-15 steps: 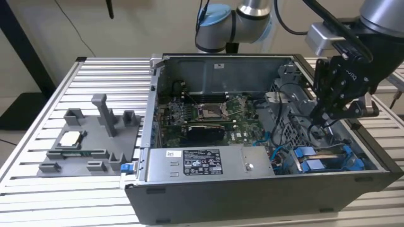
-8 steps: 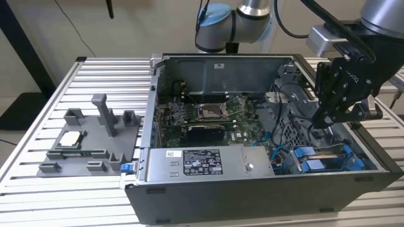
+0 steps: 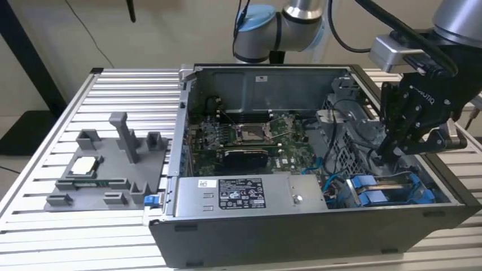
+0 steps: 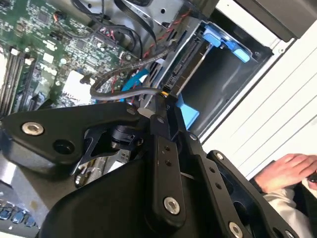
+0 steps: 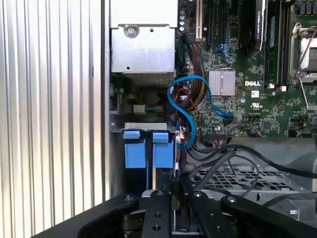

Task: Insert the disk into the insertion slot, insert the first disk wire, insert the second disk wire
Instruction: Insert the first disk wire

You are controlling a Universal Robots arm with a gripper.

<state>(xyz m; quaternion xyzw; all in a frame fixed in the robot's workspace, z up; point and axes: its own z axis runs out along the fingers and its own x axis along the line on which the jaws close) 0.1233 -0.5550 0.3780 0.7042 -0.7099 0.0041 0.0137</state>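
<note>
Blue frames point(image 5: 134, 148) — two | gripper point(image 4: 163, 102) — one, clamped on black wire point(image 4: 119, 92)

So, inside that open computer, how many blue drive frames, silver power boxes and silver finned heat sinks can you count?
Blue drive frames: 2
Silver power box: 1
Silver finned heat sink: 1
Total: 4
</note>
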